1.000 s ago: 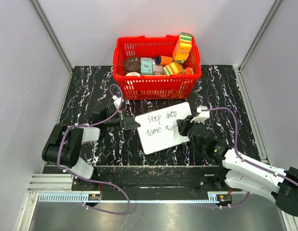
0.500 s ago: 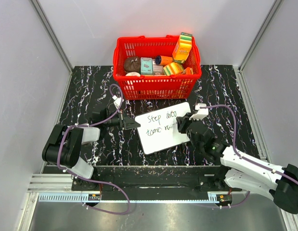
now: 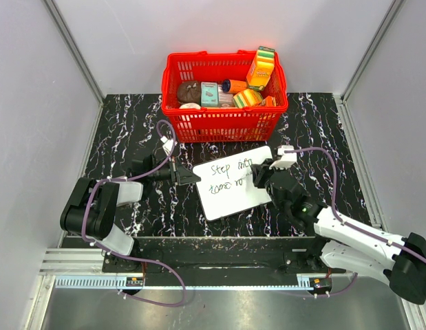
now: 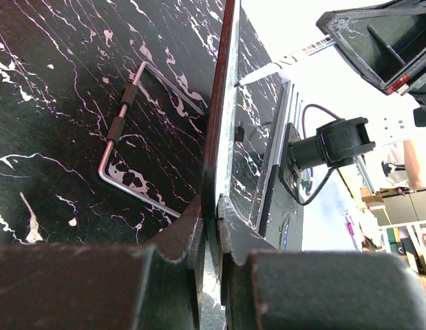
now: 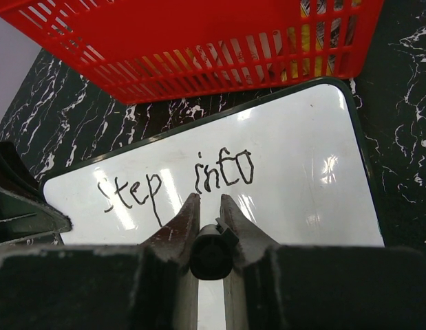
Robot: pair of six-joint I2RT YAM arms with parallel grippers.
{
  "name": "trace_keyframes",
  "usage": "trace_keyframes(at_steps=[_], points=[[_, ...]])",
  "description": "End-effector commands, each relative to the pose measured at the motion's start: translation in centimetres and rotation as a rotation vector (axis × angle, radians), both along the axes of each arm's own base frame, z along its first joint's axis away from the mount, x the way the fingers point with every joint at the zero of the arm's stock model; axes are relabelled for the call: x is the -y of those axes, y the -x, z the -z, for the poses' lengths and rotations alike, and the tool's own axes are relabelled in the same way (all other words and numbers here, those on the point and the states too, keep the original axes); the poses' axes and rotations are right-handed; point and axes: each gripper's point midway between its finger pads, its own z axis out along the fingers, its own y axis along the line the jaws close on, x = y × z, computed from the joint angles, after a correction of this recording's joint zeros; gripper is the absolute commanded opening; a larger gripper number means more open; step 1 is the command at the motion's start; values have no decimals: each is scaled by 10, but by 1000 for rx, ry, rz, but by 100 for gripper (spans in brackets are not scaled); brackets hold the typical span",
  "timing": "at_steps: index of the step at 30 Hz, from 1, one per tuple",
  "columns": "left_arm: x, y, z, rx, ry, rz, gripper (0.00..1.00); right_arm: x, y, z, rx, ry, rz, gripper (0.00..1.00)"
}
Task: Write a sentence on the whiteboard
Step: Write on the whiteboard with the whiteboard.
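Observation:
The whiteboard (image 3: pixel 235 199) lies tilted on the black marble table in front of the red basket. The sentence (image 3: pixel 230 167) reads "Step into" on the upper line, with "tomo ro" below it. In the right wrist view the board (image 5: pixel 302 179) shows "step into" (image 5: pixel 178 180). My left gripper (image 3: pixel 195 177) is shut on the board's left edge; the left wrist view (image 4: pixel 211 206) shows the board edge-on (image 4: pixel 219 103). My right gripper (image 3: pixel 257 178) is shut on a black marker (image 5: pixel 211 251), over the end of the lower line. The marker tip (image 4: pixel 268 69) touches the board.
The red basket (image 3: pixel 223 122) stands just behind the board, filled with several packages, and fills the top of the right wrist view (image 5: pixel 199 48). A bent metal wire bracket (image 4: pixel 123 130) lies beside the board's edge. The metal rail (image 3: pixel 213 275) runs along the near edge.
My right gripper has shifted slightly back, and more letters now show after "tomo". The left gripper and the board have not moved.

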Motion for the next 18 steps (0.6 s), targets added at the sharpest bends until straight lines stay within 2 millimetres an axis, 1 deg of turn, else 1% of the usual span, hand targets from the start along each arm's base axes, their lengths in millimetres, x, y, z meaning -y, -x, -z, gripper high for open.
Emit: trace_keyframes(at_steps=[1,2,3,5,8,13,18], points=[[4,-4,7,73,-29,14,0,-8,-3,-30,71,-61,-37,0],[4,-3,7,70,-29,14,0,-7,-1,-30,75,-69,-40,0],[4,-4,7,73,-30,13,0,-5,1,-35,84,-85,-41,0],[4,-4,7,71,-29,14,0,-2,3,-36,90,-91,-39,0],[5,-3,6,73,-29,16,0,8,5,-41,106,-92,-10,0],[5,-3,7,71,-29,16,0,13,3,-32,85,-49,17,0],[5,-3,7,71,-30,14,0,12,1,-19,52,-36,24,0]])
